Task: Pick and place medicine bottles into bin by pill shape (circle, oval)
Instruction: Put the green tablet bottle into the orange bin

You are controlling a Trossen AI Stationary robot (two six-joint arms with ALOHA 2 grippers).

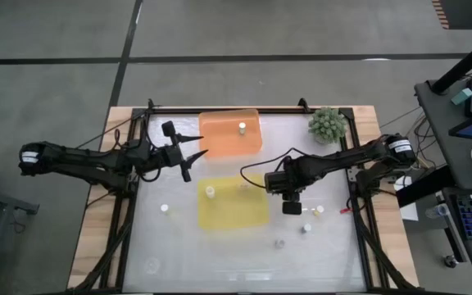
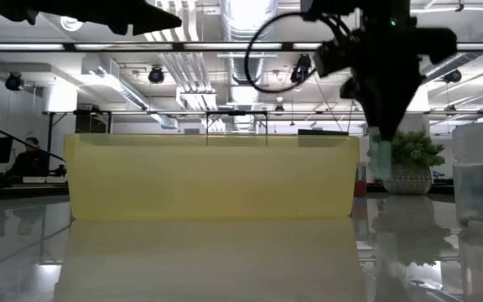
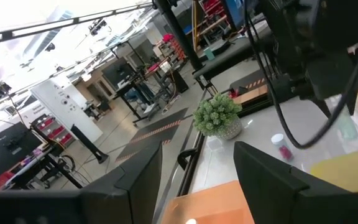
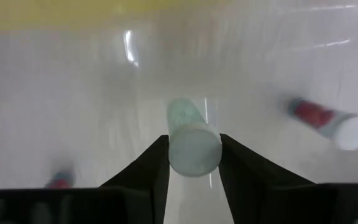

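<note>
My right gripper (image 1: 292, 206) hangs over the table just right of the yellow tray (image 1: 232, 215) and is shut on a pale medicine bottle (image 4: 193, 146), which also shows in the low view (image 2: 381, 159). My left gripper (image 1: 203, 144) is open and empty, raised at the left edge of the orange tray (image 1: 224, 139). One bottle (image 1: 242, 127) stands in the orange tray and one (image 1: 211, 192) in the yellow tray. Loose bottles stand on the table at the left (image 1: 164, 208) and at the right (image 1: 319, 210), (image 1: 306, 229), (image 1: 279, 242). My right gripper pinches the bottle between its two fingers at its upper end, by the white cap (image 4: 194, 158). The fingers come from above, pointing down. The bottle hangs upright below them, lifted clear of the table (image 2: 381, 172).
A green spiky plant ball in a pot (image 1: 328, 124) stands at the far right corner. A black frame rail (image 1: 352, 176) borders the table on each side. In the right wrist view, loose bottles with red contents (image 4: 328, 121) lie around the held one.
</note>
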